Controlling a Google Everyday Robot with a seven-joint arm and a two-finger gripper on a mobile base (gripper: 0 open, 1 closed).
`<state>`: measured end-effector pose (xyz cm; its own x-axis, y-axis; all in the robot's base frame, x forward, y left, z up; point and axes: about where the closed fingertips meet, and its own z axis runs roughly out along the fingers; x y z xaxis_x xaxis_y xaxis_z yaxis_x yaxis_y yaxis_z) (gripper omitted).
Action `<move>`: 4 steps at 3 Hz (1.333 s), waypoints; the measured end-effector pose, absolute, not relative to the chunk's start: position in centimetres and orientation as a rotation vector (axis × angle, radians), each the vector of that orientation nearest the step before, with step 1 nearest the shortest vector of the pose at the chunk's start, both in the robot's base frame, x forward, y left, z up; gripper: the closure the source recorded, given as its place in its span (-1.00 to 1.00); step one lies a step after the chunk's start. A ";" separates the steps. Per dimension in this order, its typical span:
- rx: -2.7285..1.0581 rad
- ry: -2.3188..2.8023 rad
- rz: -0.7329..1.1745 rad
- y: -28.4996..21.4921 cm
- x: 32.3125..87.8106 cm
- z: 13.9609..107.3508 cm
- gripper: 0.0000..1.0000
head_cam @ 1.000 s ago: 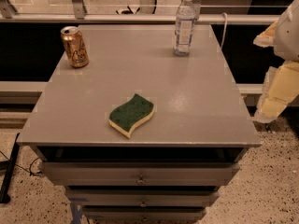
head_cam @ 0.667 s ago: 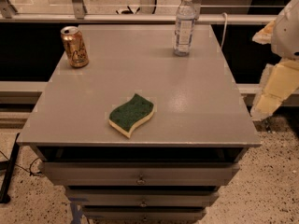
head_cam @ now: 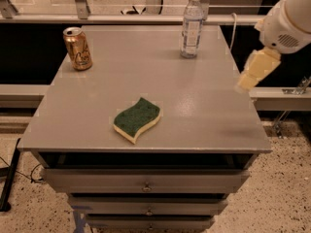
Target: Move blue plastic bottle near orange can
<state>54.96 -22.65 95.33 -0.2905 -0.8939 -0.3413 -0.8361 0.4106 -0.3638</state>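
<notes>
The blue plastic bottle (head_cam: 192,24), clear with a white cap and a pale label, stands upright at the far right of the grey table (head_cam: 204,110). The orange can (head_cam: 77,48), copper-orange with a silver top and dark script, stands upright at the far left of the table. My gripper (head_cam: 256,70), pale yellow below the white arm, hangs over the table's right edge, to the right of the bottle and nearer the front. It holds nothing.
A green and yellow sponge (head_cam: 137,119) lies near the front middle of the table. Drawers (head_cam: 146,182) run below the table top. A metal rail (head_cam: 121,18) runs behind the far edge. Speckled floor lies at the right.
My arm and gripper have moved left and back, from beside the table's right edge to over it. The bottle, can and sponge have not moved.
</notes>
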 end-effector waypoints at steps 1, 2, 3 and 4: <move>-1.290 2.147 -0.105 -23.1 61.8 94.5 -1.00; -1.160 2.093 -0.044 -22.9 67.4 94.1 -1.00; -1.038 2.011 0.067 -21.7 72.8 93.6 -1.00; -0.952 1.928 0.217 -19.8 76.7 92.7 -1.00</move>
<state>76.71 -19.81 92.71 -0.2550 -0.5281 -0.8100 -0.6951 0.6825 -0.2261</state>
